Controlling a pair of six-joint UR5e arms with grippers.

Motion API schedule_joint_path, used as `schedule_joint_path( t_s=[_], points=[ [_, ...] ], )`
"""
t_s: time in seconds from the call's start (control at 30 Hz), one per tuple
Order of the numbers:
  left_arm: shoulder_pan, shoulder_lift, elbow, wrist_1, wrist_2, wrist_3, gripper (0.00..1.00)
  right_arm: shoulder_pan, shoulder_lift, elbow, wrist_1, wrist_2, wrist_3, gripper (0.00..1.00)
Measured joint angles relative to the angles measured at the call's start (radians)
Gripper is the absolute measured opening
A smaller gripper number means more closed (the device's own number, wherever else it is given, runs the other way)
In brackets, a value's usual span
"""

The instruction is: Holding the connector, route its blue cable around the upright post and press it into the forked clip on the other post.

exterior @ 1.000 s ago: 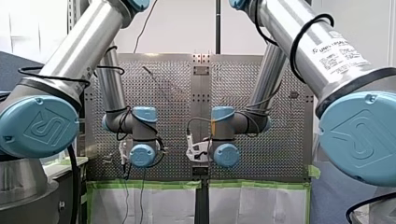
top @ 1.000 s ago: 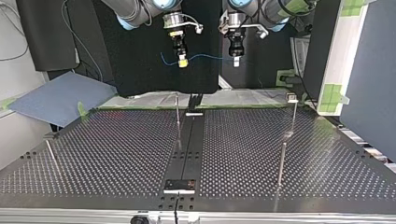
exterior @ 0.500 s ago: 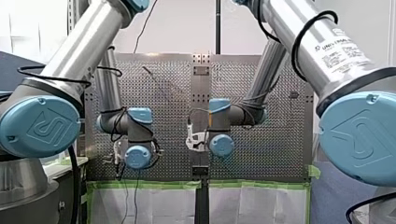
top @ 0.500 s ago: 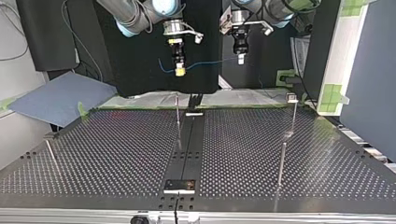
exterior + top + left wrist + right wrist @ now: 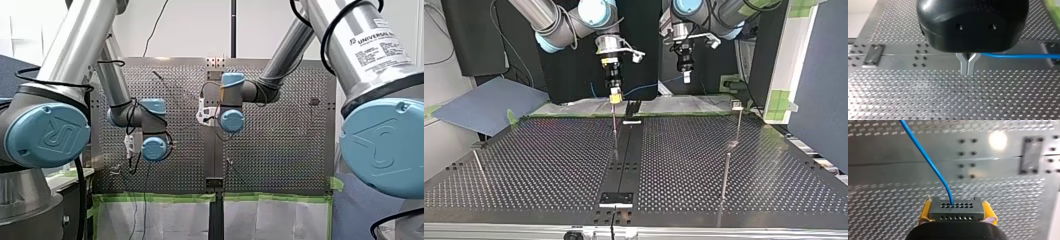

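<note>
My right gripper [image 5: 957, 213] is shut on the grey connector [image 5: 956, 206], its yellow pads [image 5: 925, 212] on either side. The blue cable [image 5: 925, 155] leaves the connector's face and runs ahead over the plate. In the top view my right gripper [image 5: 614, 96] hangs just above the tip of the thin upright post [image 5: 614, 125]. The cable [image 5: 646, 87] runs across to my left gripper [image 5: 686, 77], which appears higher in the picture at the right. In the left wrist view the metal fingertips [image 5: 967, 65] are shut on the cable [image 5: 1018, 56], which leads off sideways.
The perforated table [image 5: 549, 165] carries more thin posts: one with a small block on top [image 5: 738, 120], one nearer the camera [image 5: 725, 175], one tilted [image 5: 479, 167]. A dark centre strip [image 5: 626, 160] holds small plates. A blue board [image 5: 484, 102] lies off the table.
Both arms have moved out over the table. In the top view my right gripper has moved down the picture with the connector to just above the middle post. My left gripper has shifted right and slightly down the picture.
</note>
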Motion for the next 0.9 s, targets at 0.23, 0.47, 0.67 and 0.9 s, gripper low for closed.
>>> schedule_joint_path(
  t_s=[0.23,0.47,0.67,0.9],
  points=[
    [0.025,0.069,0.061,-0.07,-0.046,-0.006,0.0,-0.008,-0.063,-0.063,0.063,-0.039,0.002,0.0],
    [0.052,0.142,0.124,-0.142,-0.081,-0.005,0.0,-0.029,-0.13,-0.109,0.13,-0.104,0.004,0.0],
    [0.076,0.205,0.173,-0.206,-0.108,-0.007,0.0,-0.043,-0.194,-0.125,0.195,-0.159,0.007,0.0],
    [0.117,0.282,0.238,-0.282,-0.116,-0.014,0.0,-0.062,-0.257,-0.164,0.273,-0.236,0.013,0.0]
  ],
)
